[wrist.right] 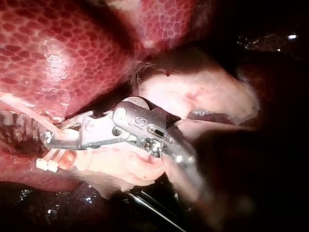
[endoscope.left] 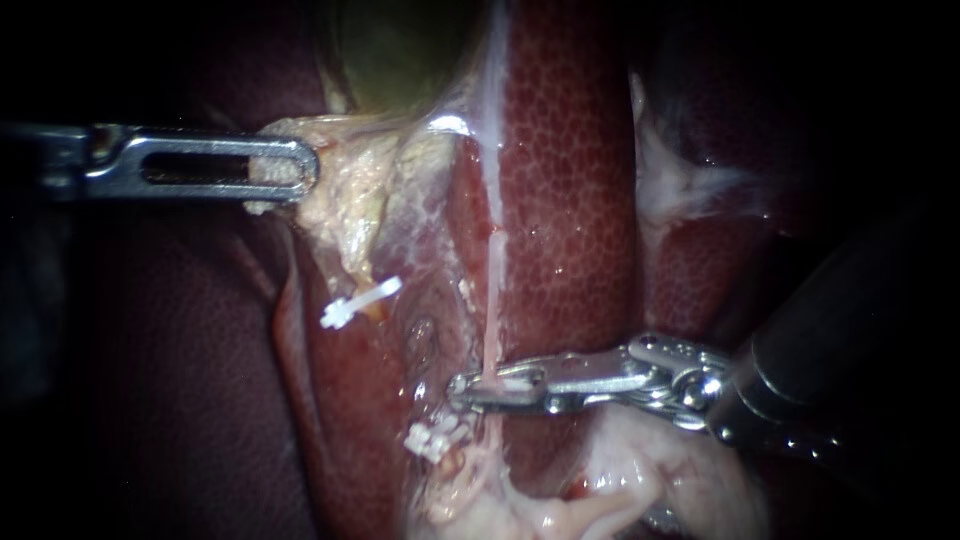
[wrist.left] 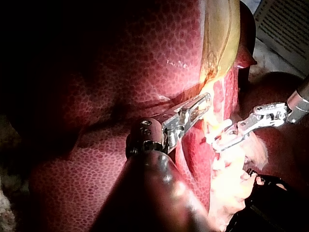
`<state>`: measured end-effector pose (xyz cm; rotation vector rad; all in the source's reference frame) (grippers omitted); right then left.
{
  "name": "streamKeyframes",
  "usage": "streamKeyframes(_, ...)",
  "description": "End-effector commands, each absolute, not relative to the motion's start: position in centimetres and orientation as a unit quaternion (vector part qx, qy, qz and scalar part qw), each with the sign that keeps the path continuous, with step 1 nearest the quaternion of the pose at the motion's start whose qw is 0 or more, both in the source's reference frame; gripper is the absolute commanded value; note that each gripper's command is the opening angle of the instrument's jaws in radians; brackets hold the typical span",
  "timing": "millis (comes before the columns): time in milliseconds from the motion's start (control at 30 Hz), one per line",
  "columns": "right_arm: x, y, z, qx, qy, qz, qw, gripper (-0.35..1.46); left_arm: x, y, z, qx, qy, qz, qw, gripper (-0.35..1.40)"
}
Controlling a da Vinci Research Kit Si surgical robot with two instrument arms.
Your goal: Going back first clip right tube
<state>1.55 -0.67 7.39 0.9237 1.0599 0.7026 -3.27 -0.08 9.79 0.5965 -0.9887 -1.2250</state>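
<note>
Two slender metal instruments reach over the tissue. The left instrument (endoscope.left: 300, 168), whose long steel jaw has a slot along it, enters level from the left. Its jaws are closed on the pale yellowish fatty tissue (endoscope.left: 345, 195) just below the dull green gallbladder (endoscope.left: 400, 50). The right instrument (endoscope.left: 480, 388), a dark shaft ending in short silver jaws, comes in from the lower right across the mottled dark red liver (endoscope.left: 570, 200). Its jaws stand slightly apart, a narrow gap showing. The right tube (endoscope.left: 492, 300), a thin pale pink strand running down the liver's face, passes between them near their tips. One small white plastic clip (endoscope.left: 357, 303) sits on the pale strand further left, well apart from those jaws. A second white clip (endoscope.left: 435, 438) lies just below them, beside the tube's lower end.
</note>
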Motion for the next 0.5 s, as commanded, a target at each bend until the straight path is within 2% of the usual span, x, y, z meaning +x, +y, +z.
streamKeyframes(33, 1.55, -0.67, 7.39, 0.415, 0.477, 0.316, 0.707, -0.35, -3.27, -0.08, 9.78, 0.265, -0.438, -0.543, 0.666, -0.35)
streamKeyframes(300, 1.57, -0.67, 7.38, 0.417, 0.477, 0.315, 0.707, -0.35, -3.27, -0.08, 9.78, 0.264, -0.438, -0.543, 0.666, -0.35)
streamKeyframes(400, 1.60, -0.66, 7.36, 0.399, 0.494, 0.289, 0.717, 0.11, -3.27, -0.08, 9.78, 0.264, -0.438, -0.543, 0.666, -0.35)
streamKeyframes(500, 1.63, -0.63, 7.33, 0.389, 0.502, 0.275, 0.722, 0.33, -3.27, -0.08, 9.78, 0.264, -0.438, -0.543, 0.666, -0.35)
